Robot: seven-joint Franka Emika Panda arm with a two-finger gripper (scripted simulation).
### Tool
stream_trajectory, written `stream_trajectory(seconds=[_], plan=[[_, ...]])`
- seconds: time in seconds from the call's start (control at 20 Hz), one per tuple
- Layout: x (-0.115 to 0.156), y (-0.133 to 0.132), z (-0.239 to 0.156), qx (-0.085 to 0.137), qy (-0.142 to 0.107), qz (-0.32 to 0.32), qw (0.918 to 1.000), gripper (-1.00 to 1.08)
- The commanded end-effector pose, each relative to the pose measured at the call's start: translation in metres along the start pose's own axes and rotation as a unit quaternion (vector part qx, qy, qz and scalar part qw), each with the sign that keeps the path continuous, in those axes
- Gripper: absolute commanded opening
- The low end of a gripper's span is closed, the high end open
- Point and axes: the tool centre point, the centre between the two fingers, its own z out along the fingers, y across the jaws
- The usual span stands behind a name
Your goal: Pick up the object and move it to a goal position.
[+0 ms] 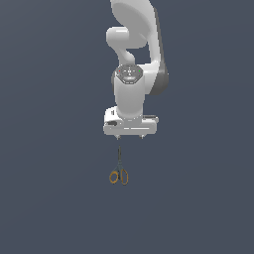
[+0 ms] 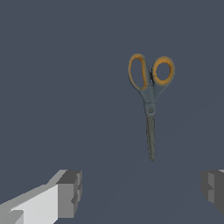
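The small scissors (image 1: 119, 164) lie flat on the dark grey surface, blades shut. Their two orange-yellow loops point toward the exterior view's bottom and the thin dark blades point toward the arm. My gripper (image 1: 130, 137) hangs above the surface, just beyond the blade tips, and touches nothing. In the wrist view the scissors (image 2: 150, 108) lie ahead of the gripper (image 2: 142, 190). The two grey fingertips (image 2: 70, 192) stand wide apart, and the scissors are not between them. The gripper is open and empty.
A plain dark grey surface (image 1: 49, 198) fills both views. The white arm (image 1: 131, 59) rises behind the gripper toward the exterior view's top. No other object or goal marker shows.
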Motion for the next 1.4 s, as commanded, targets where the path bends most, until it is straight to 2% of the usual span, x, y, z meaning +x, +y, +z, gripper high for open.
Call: stream_trajectory(seconds=[0.0,0.45,0.7,1.05,1.35], plan=[[0.000,0.000,0.000,0.000,0.000,0.000,1.0000,1.00],[0.013,-0.001,-0.017,0.003,0.021,-0.006,0.9998,1.00],[0.014,-0.001,-0.016,0.003,0.020,-0.005,0.9998,1.00],[0.024,0.006,0.002,0.001,0.016,0.012,0.9998,1.00],[0.039,0.018,0.034,-0.003,0.010,0.041,0.9991,1.00]])
